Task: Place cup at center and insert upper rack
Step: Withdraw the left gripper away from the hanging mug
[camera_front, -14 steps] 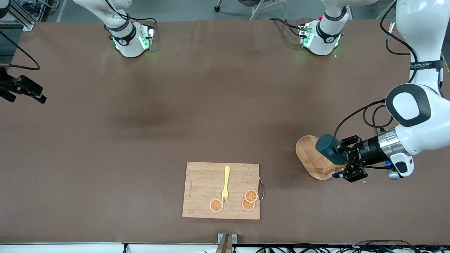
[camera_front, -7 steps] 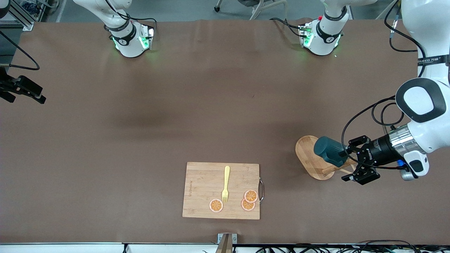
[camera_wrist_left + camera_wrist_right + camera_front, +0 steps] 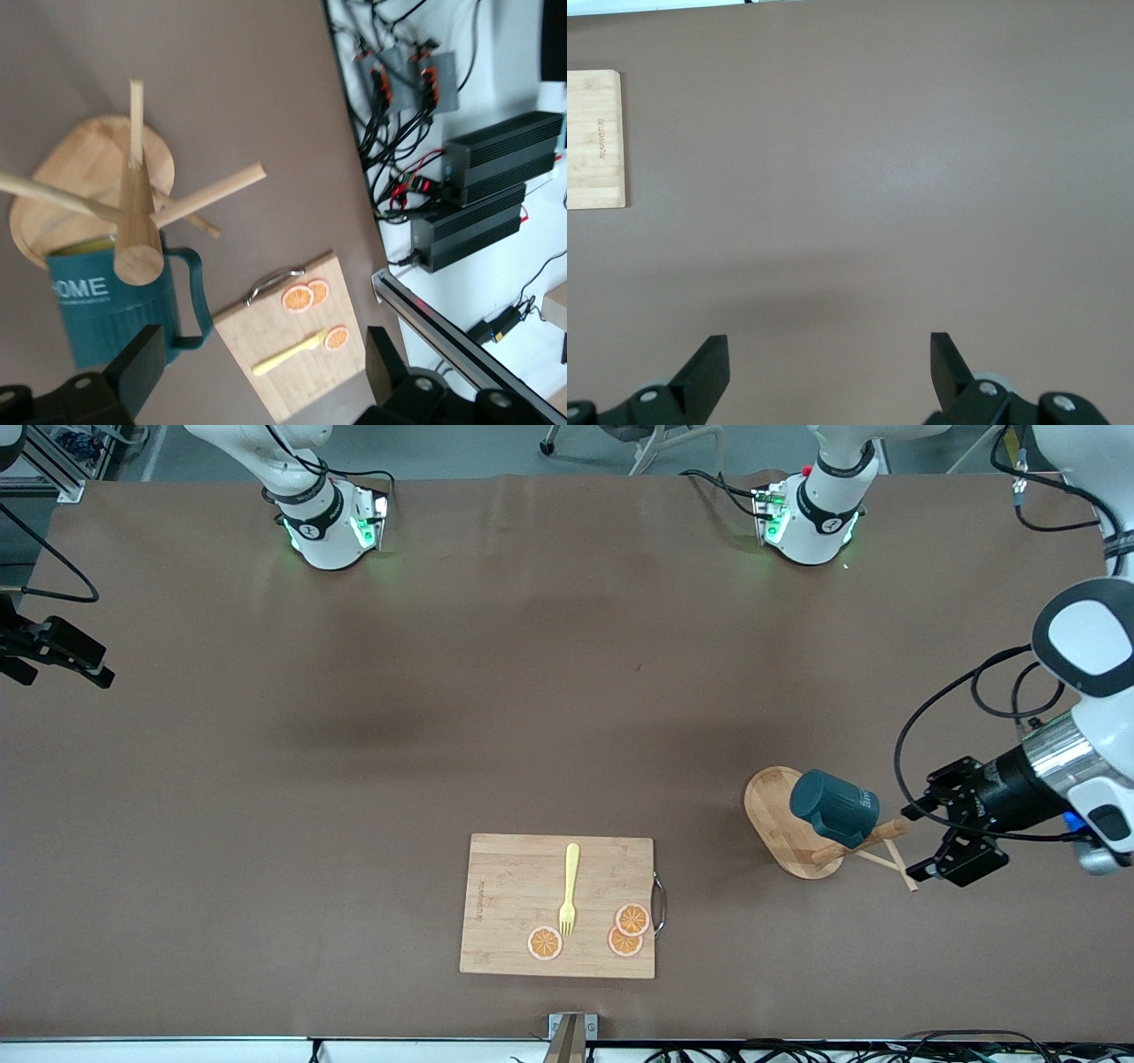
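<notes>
Front view, clock read about the counter's point(image 3: 532, 691) middle.

- Rack point(image 3: 780, 824) stands at about 4 o'clock, toward the left arm's end. Its oval base is flat on the counter and its pegs fan out from the post.
- Cup point(image 3: 834, 807), dark teal, hangs up in the rack's pegs, tilted and clear of the counter. In the left wrist view the cup point(image 3: 106, 310) sits against the post point(image 3: 137, 221) with its handle free to one side. Which peg carries it, I cannot tell.
- Change: one second ago the left hand was at the cup. Half a second ago it was just off it. Now the left hand point(image 3: 919, 841) is apart from the cup, at 3 o'clock of the rack, over bare counter past the peg tips. Fingers are spread, nothing between them; the wrist view confirms this point(image 3: 261, 372).
- Cup and rack have not shifted while the hand backed off.
- Judgement: the cup has been let go and the rack bears it alone, so the hanging part looks settled. The rack is well off the counter's middle, so "center" is not met if it means the counter.
- Right hand point(image 3: 828, 363) waits over bare counter at the right arm's end, fingers spread.
- Board point(image 3: 558, 903) at 6 o'clock holds a fork point(image 3: 569, 890) and orange slices point(image 3: 633, 919).
</notes>
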{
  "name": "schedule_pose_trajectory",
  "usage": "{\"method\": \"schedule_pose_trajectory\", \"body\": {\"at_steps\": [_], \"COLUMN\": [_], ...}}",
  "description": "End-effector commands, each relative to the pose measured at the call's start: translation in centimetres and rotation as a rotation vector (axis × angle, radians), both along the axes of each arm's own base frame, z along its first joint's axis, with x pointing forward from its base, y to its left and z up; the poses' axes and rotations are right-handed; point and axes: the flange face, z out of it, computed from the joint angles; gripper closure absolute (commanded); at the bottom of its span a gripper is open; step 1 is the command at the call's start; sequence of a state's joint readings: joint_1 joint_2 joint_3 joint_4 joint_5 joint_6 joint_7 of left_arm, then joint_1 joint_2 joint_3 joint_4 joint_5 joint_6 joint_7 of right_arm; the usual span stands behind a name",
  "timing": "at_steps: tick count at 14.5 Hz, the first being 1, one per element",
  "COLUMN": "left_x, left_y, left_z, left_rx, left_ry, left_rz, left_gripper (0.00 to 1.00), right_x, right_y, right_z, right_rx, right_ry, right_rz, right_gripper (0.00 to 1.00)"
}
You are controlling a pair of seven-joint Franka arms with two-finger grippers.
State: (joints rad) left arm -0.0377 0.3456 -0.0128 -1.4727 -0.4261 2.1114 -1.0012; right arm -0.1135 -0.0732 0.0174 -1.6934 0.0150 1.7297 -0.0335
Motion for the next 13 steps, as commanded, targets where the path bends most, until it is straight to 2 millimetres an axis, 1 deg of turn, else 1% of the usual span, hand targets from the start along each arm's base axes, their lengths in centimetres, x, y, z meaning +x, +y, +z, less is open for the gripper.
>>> {"method": "schedule_pose_trajectory", "body": {"at_steps": [1,2,3,4,6,7,8,9,11,13], "left_x": [-1.5,-2.0,-2.2,-2.4,-2.8,-3.3,-3.7,-4.2,-5.6,-7.0], "left_y": [0.0,-0.1,0.1,0.5,0.9,1.1,2.3,3.0,3.6,5.2], "left_z": [3.5,4.3,4.5,5.2,6.0,6.2,6.1,6.2,6.6,7.8], "left_rx": [0.068,0.065,0.07,0.073,0.105,0.146,0.209,0.251,0.331,0.401], "left_ry": [-0.044,-0.044,-0.048,-0.061,-0.094,-0.101,-0.096,-0.087,-0.071,-0.061], "left_rz": [-0.034,-0.035,-0.049,-0.049,-0.127,-0.221,-0.306,-0.388,-0.59,-0.736], "left_gripper": [0.0,0.0,0.0,0.0,0.0,0.0,0.0,0.0,0.0,0.0], "right_x": [-0.6,-0.6,-0.6,-0.6,-0.6,-0.6,-0.6,-0.6,-0.6,-0.5], "right_y": [-0.4,-0.4,-0.4,-0.4,-0.4,-0.5,-0.4,-0.5,-0.5,-0.3], "right_z": [0.3,0.3,0.2,0.2,0.2,0.2,0.2,0.1,0.3,0.2], "right_rx": [-0.01,-0.01,-0.01,-0.01,-0.01,-0.01,-0.01,-0.011,-0.012,-0.012], "right_ry": [-0.001,-0.001,0.0,0.0,0.002,0.0,0.0,0.002,-0.003,-0.001], "right_rz": [-0.005,-0.005,-0.005,-0.003,-0.005,-0.006,-0.005,-0.006,-0.006,-0.001], "right_gripper": [0.0,0.0,0.0,0.0,0.0,0.0,0.0,0.0,0.0,0.0]}}
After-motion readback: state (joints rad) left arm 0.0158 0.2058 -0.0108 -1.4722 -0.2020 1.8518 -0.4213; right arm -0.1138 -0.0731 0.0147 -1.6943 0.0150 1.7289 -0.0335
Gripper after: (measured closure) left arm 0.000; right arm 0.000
